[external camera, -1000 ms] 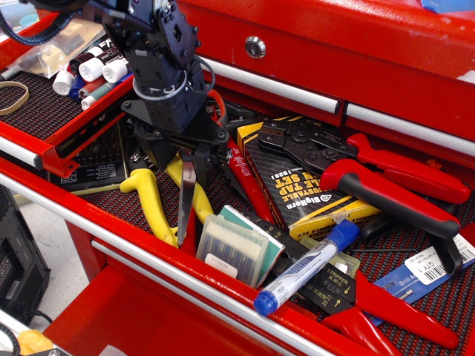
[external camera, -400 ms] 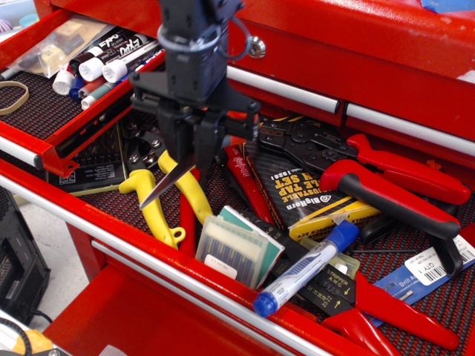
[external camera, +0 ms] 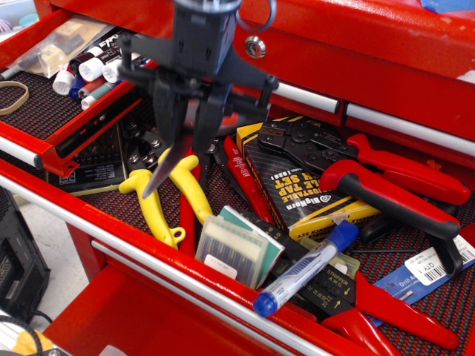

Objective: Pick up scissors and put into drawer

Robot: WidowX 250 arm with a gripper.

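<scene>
Fingers of the black gripper clamped on the scissors, silver blades hanging point-down and tilted left, above the yellow-handled pliers in the deeper drawer; scissors off the liner, not in the shallow drawer; going left to right: tan rubber band on that drawer's dark liner, marker pens at its back, then gripper with scissors, black tap set box, red-handled pliers far right

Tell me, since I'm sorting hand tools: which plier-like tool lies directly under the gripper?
The yellow-handled pliers, lying right below the gripper and the scissors it holds. The red-handled pliers lie well off to the side, on the tap set box.
</scene>
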